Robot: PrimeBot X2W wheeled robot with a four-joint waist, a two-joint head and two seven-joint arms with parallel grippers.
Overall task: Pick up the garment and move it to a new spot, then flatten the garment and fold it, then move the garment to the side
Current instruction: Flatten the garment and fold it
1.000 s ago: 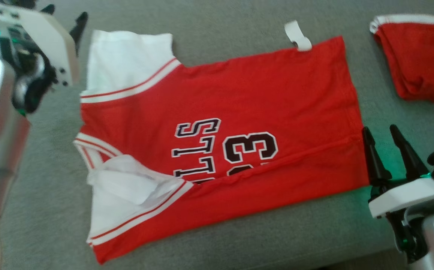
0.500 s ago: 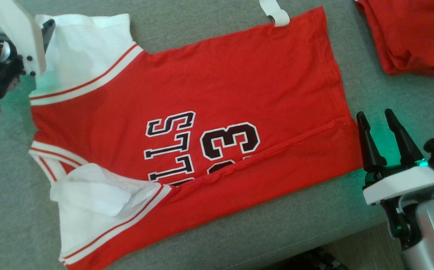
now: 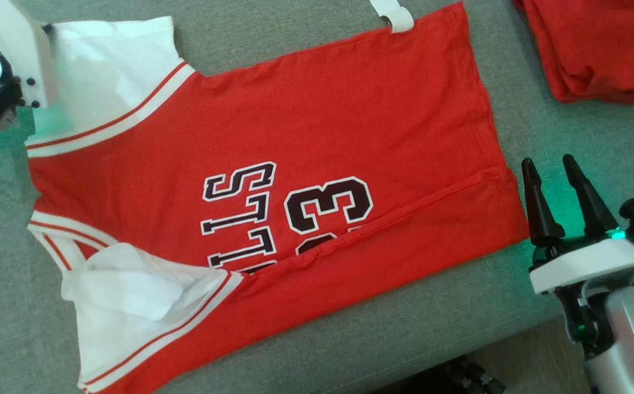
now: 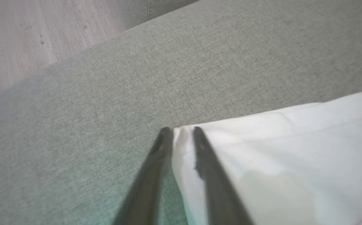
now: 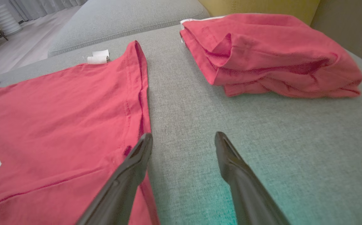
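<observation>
One pinch — left gripper (image 4: 181, 131) nips the garment (image 3: 350, 109) sleeve; right gripper (image 5: 183, 136) gapes, empty

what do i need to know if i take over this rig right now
Left gripper: closed on the far white sleeve corner of the jersey.
Right gripper: open, beside the jersey's near hem corner, holding nothing.
Jersey lies spread on the grey cushion; another folded red garment sits to the right.
Done: flattened, near long edge folded over.
Left: fold the far side, finish folding, move it aside.
</observation>
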